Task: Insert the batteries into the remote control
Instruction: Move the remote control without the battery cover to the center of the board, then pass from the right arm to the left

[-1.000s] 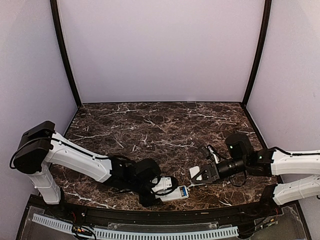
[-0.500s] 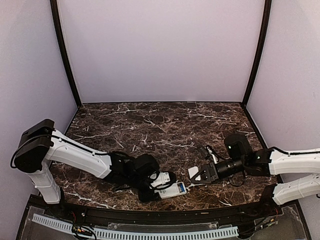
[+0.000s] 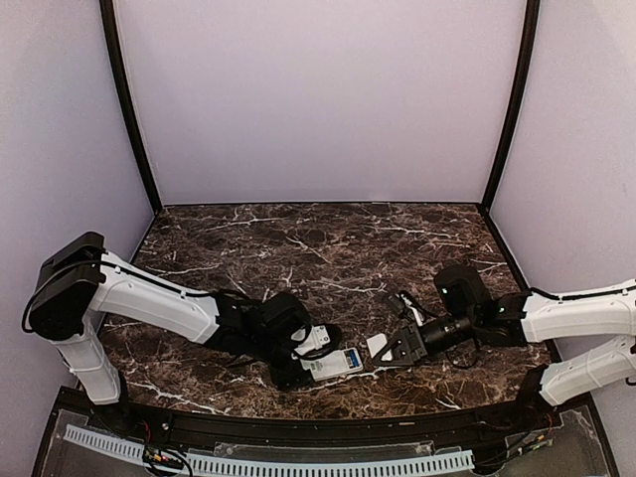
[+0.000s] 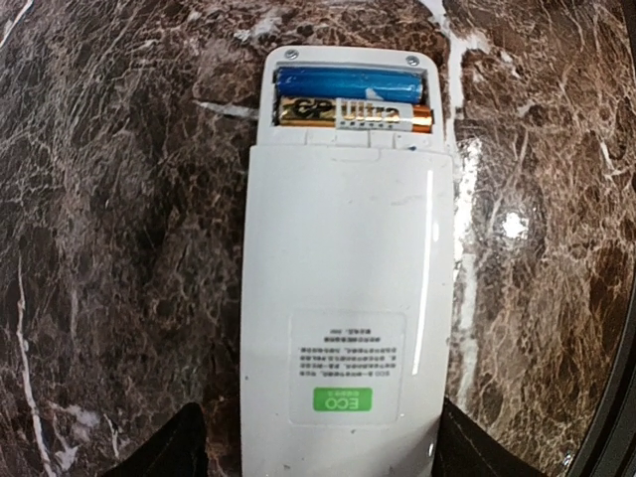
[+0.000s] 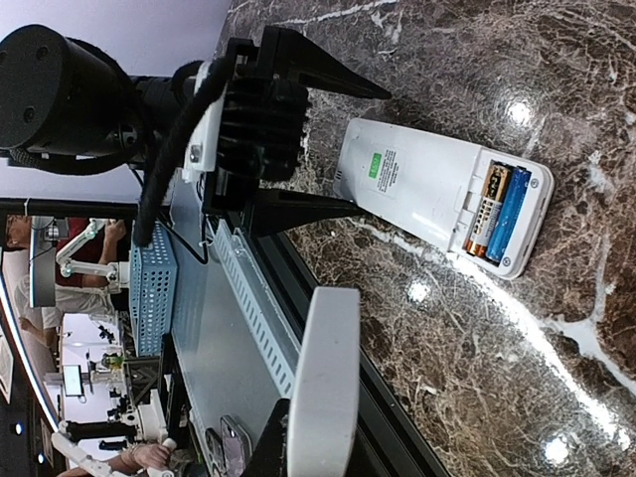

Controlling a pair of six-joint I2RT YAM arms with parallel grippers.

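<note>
Remote (image 4: 343,268) lies back-up on the tabletop (image 4: 119,199), lower centre of the overhead view and close to the near edge. Its battery bay (image 4: 350,97) is open at the top of the left wrist frame. Two batteries (image 4: 353,114) sit side by side in the bay, one blue and one gold-and-black, and both look seated. Left end effector (image 4: 323,442) is open. Its fingers straddle the end of the remote that carries the green label (image 4: 345,399), flanking the long sides without clamping. Right end effector (image 3: 393,347) is closed on a flat white panel, most likely the cover (image 5: 323,388), and holds it just right of the remote. Expect the remote to be light, with a rigid, smooth plastic shell. On this glossy stone it will probably skid or pivot if you push from one side only. Take it across the two long edges at the label end, where the body is solid, and keep clear of the open bay. Squeeze gently, since nothing here needs force. The batteries are round and slick and would roll if knocked out, so don't tip the remote. The cover looks thin and probably flexes, and any clip tabs could snap. Hold it by its edges and slide it on flat instead of pressing down.
</note>
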